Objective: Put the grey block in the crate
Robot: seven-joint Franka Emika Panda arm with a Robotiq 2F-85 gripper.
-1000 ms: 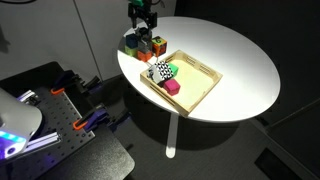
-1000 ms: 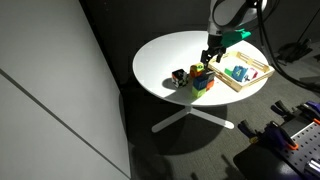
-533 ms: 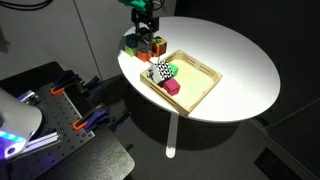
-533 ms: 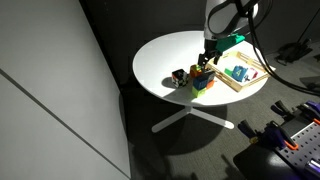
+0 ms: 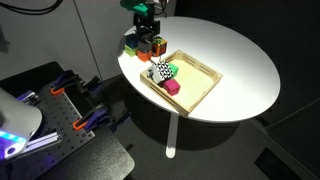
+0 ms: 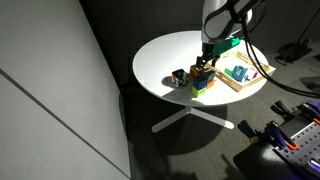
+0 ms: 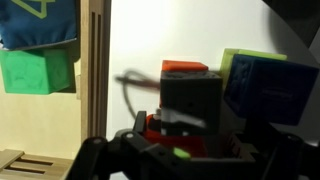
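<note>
Grey block sits on top of the orange block among the other blocks, outside the crate at its 3 o'clock in the wrist view. Pincer is at its 6 o'clock, centred, jaws spread wide and empty.

Dim room, one bright round surface, small and soft pictures.

In both exterior views the white surface is lit from above and stands out hard against dark floor and back wall. A blue-violet glow shows at the lower left corner of an exterior view. The blocks on the surface are coarse, and their detail is lost at this size. In the wrist view the surface glares to flat white, the close blocks have soft edges, and the end effector along the bottom edge is dark and out of focus.
</note>
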